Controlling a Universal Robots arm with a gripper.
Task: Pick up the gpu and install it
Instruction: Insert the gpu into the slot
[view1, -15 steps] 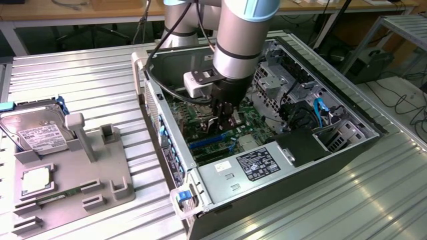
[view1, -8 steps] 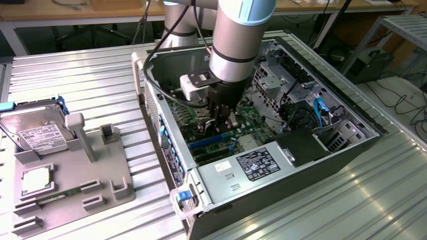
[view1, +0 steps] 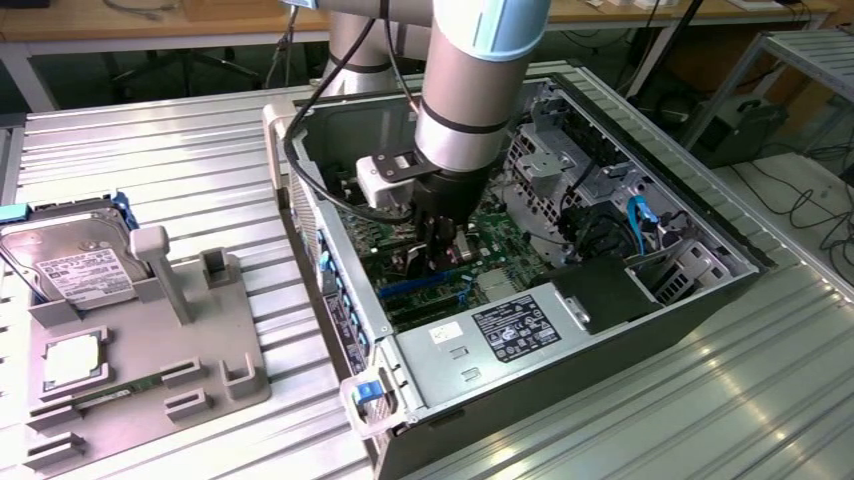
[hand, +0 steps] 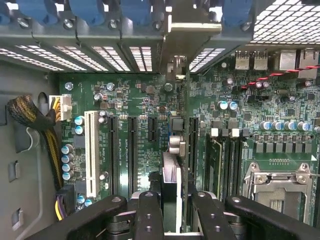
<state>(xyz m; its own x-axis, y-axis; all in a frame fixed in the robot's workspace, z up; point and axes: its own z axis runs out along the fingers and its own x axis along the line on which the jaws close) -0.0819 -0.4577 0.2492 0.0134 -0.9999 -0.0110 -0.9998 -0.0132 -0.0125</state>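
gpu (hand: 172, 175): thin flat card seen edge-on, pale metal bracket end, pinched between my fingers, standing over the motherboard (hand: 130, 120).
gripper (view1: 441, 262): black fingers pressed onto the card's two faces.
arm: grey tube reaching steeply down into the open computer case (view1: 694, 215).
motherboard: green, long black slots just beneath me.

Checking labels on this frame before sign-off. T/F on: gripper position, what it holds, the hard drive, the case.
1. The gripper is inside the open case. True.
2. The gripper holds the gpu edge-on over the motherboard slots. True.
3. The hard drive is mounted in the case. False: it sits outside the case, at the exterior view's left.
4. The case side panel is closed. False: its inside is exposed.
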